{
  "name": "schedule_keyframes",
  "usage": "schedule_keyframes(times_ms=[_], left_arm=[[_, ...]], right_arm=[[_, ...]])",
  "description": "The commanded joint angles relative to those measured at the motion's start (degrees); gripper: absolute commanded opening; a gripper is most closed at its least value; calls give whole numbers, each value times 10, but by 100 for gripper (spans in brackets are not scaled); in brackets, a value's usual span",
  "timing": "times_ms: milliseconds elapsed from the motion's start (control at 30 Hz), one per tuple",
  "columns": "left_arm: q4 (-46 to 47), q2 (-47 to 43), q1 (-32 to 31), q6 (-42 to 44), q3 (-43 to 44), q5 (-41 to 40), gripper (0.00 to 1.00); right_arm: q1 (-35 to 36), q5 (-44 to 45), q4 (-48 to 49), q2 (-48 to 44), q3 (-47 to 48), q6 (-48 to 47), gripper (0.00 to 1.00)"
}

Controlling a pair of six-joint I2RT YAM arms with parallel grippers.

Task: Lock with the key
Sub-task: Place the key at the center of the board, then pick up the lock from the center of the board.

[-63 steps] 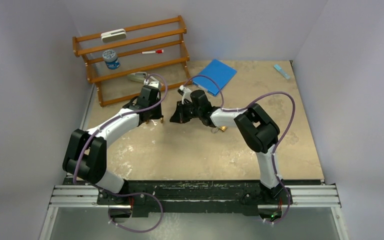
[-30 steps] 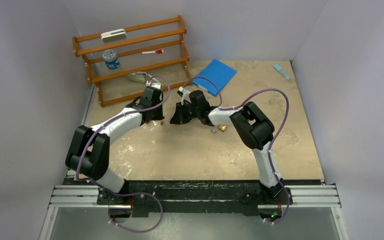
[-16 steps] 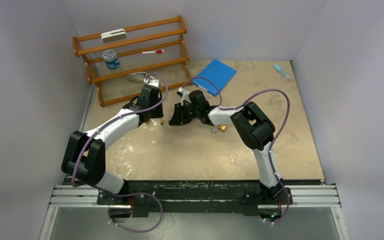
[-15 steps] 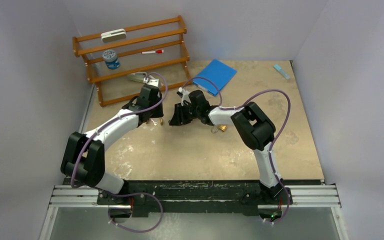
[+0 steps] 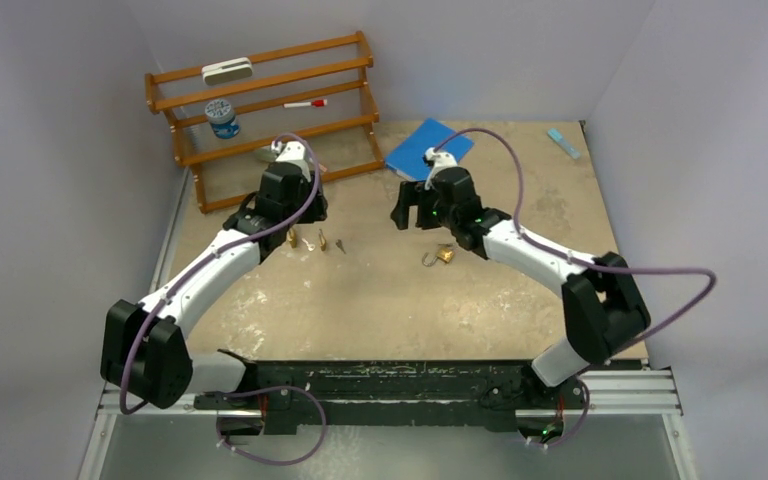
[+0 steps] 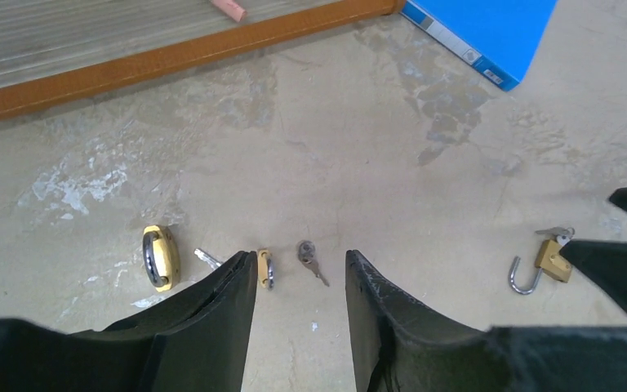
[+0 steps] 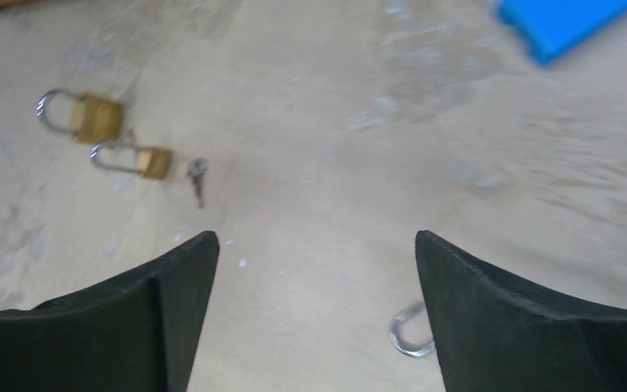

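Fingers (image 6: 212, 318) of the left gripper (image 6: 300, 273) are parted and grip nothing; bare surface shows in the gap. The left gripper hovers over the scuffed beige tabletop (image 5: 380, 300), just in front of the orange-brown wooden rack (image 5: 270, 110) at the far left.

Four items lie in a row beneath it, left to right:

1. A larger brass padlock with a steel shackle (image 6: 160, 257), lying flat.
2. A silver key.
3. A smaller brass padlock (image 6: 264, 268), partly hidden behind the left finger in the left wrist view. Whether its shackle is latched cannot be told.
4. Another loose silver key (image 6: 309, 258), just beside the smaller brass padlock and apart from it.

Further right, well apart from this row, an open brass padlock (image 6: 543, 265) lies with its steel shackle swung out. A third silver key (image 6: 557, 234) sits at its body.

Fingers (image 7: 498, 318) of the right gripper (image 7: 314, 241) are spread wide and hold nothing. The right gripper hovers over the tabletop between the open brass padlock and the flat blue folder (image 5: 410, 150). A small light-blue strip (image 5: 563, 142) lies near the far right corner.
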Motion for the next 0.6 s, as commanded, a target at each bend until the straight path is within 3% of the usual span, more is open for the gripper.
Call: schedule_keyframes(times_ms=[0,400,567], left_arm=[[32,-22,-2,-6,3,23,43],[37,-61,-2,-13,-8,47,45],[45,-63,-2,-19,-13,61,45]], right_arm=[[-13,145,-68,-51,-16,52,98],[-25,237,-306,-61,3,322,99],[-36,250,-383,-41,28,412,85]])
